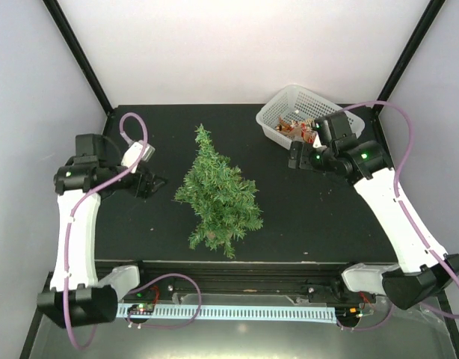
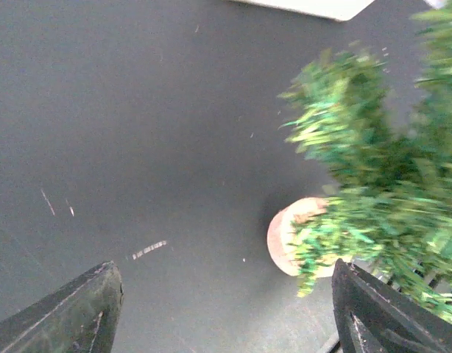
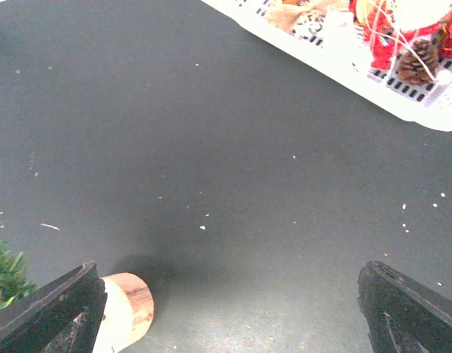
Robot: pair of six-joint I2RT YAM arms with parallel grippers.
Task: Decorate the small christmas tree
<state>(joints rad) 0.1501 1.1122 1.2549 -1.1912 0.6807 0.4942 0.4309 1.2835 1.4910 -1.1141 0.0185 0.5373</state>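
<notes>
Left gripper [image 1: 158,182], fingers apart and empty, sits just left of the small green bristly christmas tree [image 1: 218,193], which stands upright mid-table. Right gripper [image 1: 294,155], also spread and empty, is nearer the white plastic basket [image 1: 270,123] of red ornaments [image 1: 298,129].

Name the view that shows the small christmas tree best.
Top external: the whole small christmas tree, tip to lowest branches. Left wrist shows only blurred branches and its base; right wrist just the base and one twig.
</notes>
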